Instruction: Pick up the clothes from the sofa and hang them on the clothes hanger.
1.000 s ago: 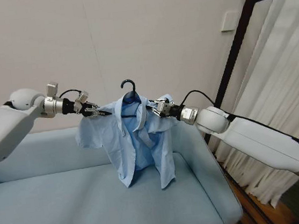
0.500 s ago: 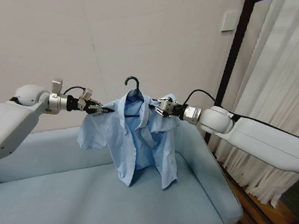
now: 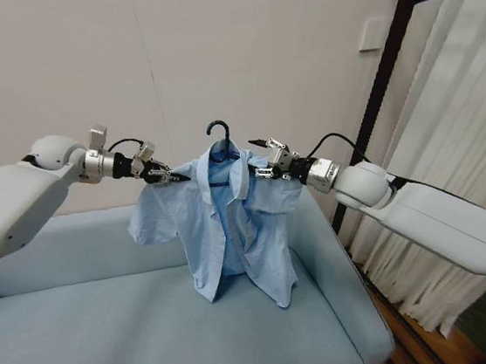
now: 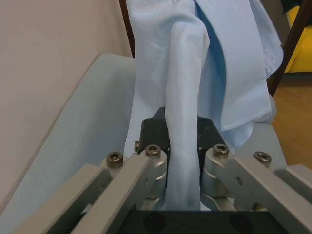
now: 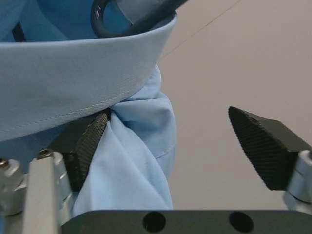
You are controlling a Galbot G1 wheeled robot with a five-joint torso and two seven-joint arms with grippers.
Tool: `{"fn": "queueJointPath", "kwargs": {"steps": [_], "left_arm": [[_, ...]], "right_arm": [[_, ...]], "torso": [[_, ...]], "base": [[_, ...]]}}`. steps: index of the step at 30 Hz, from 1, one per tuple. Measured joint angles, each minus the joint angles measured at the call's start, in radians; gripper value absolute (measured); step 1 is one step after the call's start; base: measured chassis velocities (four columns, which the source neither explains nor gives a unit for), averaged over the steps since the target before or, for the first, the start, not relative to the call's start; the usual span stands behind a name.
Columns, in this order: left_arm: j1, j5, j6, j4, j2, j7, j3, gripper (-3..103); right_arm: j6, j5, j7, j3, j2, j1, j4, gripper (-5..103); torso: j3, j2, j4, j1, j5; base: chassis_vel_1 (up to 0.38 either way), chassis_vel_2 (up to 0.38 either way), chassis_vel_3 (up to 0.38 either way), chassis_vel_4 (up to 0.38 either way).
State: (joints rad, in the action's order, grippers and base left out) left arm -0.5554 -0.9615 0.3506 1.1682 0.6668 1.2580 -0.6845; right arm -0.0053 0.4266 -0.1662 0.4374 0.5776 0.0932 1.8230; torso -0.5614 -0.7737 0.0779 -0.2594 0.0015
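The shirt (image 3: 226, 228) hangs in the air at the centre of my head view. It is draped on a dark hanger (image 3: 217, 137) whose hook stands at 12 o'clock above the collar, and the sofa (image 3: 85, 340) lies below at 6 o'clock. The left claw (image 3: 165, 177) sits at 9 o'clock of the collar, on the shoulder. In its wrist view the left claw (image 4: 181, 146) is closed tight on a rolled fold of cloth that runs straight up between the pads. The right claw (image 3: 260, 158) is at 3 o'clock of the collar with its jaws spread wide. In the wrist view of the right claw (image 5: 175, 146), one pad touches the bunched shoulder cloth, the other stands clear against the wall, and nothing is held. I judge the shirt to be light, thin and limp. It has no stiffness of its own, takes its shape from the hanger, and is likely to slide along or off the hanger if tilted. The recommended hold is at each shoulder, pinching a gathered fold over the hanger arm rather than a single layer, which would pull through. With one side free, I expect the load to sag toward 3 o'clock. The dark rack (image 3: 388, 69) stands at 2 o'clock, well apart.
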Motion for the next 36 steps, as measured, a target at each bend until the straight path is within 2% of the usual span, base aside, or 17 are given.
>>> {"fn": "queueJointPath", "kwargs": {"steps": [3,6,7,11,14,17,25,28,29,30,31,33,34,36], "left_arm": [[0.004,-0.002,0.000,0.000,0.001,-0.006,0.008,9],[0.018,-0.014,-0.004,0.000,0.000,-0.010,0.026,9],[0.018,-0.014,-0.004,0.000,0.000,-0.010,0.026,9],[0.025,-0.030,-0.006,-0.009,0.000,-0.040,0.038,9],[0.029,-0.032,-0.006,-0.011,0.001,-0.050,0.046,9],[0.036,-0.038,-0.006,-0.004,-0.002,-0.067,0.054,9],[0.038,-0.049,-0.005,0.008,-0.008,-0.088,0.059,9],[0.041,-0.064,-0.002,0.020,-0.009,-0.124,0.061,9],[0.041,-0.064,-0.002,0.020,-0.009,-0.124,0.061,9],[0.041,-0.067,-0.002,0.023,-0.009,-0.132,0.061,9],[0.042,-0.076,-0.001,0.030,-0.009,-0.155,0.061,9],[0.046,-0.094,0.002,0.043,-0.009,-0.193,0.061,9],[0.046,-0.094,0.002,0.043,-0.009,-0.193,0.061,9],[0.050,-0.114,0.004,0.058,-0.009,-0.230,0.061,9]], "right_arm": [[-0.009,0.002,0.007,-0.013,-0.014,-0.004,0.006,88],[-0.049,0.035,0.045,-0.032,-0.029,-0.011,0.032,99],[-0.049,0.035,0.045,-0.032,-0.029,-0.011,0.032,99],[-0.133,0.121,0.107,-0.070,-0.048,-0.019,0.087,100],[-0.156,0.151,0.121,-0.094,-0.054,-0.026,0.102,100],[-0.224,0.221,0.170,-0.139,-0.058,-0.037,0.141,100],[-0.300,0.311,0.244,-0.168,-0.053,-0.038,0.186,100],[-0.410,0.560,0.424,-0.170,-0.021,-0.033,0.262,100],[-0.410,0.560,0.424,-0.170,-0.021,-0.033,0.262,100],[-0.435,0.637,0.477,-0.172,-0.009,-0.029,0.281,100],[-0.479,0.828,0.588,-0.179,0.023,-0.017,0.320,100],[-0.504,1.016,0.710,-0.180,0.072,0.000,0.352,100],[-0.504,1.016,0.710,-0.180,0.072,0.000,0.352,100],[-0.510,1.112,0.806,-0.163,0.130,0.010,0.343,100]], "torso": [[0.000,0.000,0.0001,0.000,0.0002],[0.000,0.000,0.0000,0.000,0.0000],[0.000,0.000,0.0000,0.000,0.0000],[0.000,0.000,0.0000,0.000,-0.0001],[0.000,0.000,0.0000,0.000,-0.0002],[0.000,0.000,0.0001,0.000,0.0000],[0.000,0.000,0.0000,0.000,0.0000],[0.000,0.000,0.0001,0.000,0.0000],[0.000,0.000,0.0001,0.000,0.0000],[0.000,0.000,0.0001,0.000,0.0000],[0.000,0.000,0.0002,0.000,-0.0002],[0.000,0.000,-0.0001,0.000,-0.0003],[0.000,0.000,-0.0001,0.000,-0.0003],[0.000,0.000,-0.0003,0.000,-0.0005]], "base": [[0.000,0.000,0.000,0.000],[0.000,0.000,0.000,0.000],[0.000,0.000,0.000,0.000],[0.000,0.000,0.000,0.000],[0.000,0.000,0.000,0.000],[0.000,0.000,0.000,0.000],[0.000,0.000,0.000,0.000],[0.000,0.000,0.000,0.000],[0.000,0.000,0.000,0.000],[0.000,0.000,0.000,0.000],[0.000,0.000,0.000,0.000],[0.000,0.000,0.000,0.000],[0.000,0.000,0.000,0.000],[0.000,0.000,0.000,0.000]]}}
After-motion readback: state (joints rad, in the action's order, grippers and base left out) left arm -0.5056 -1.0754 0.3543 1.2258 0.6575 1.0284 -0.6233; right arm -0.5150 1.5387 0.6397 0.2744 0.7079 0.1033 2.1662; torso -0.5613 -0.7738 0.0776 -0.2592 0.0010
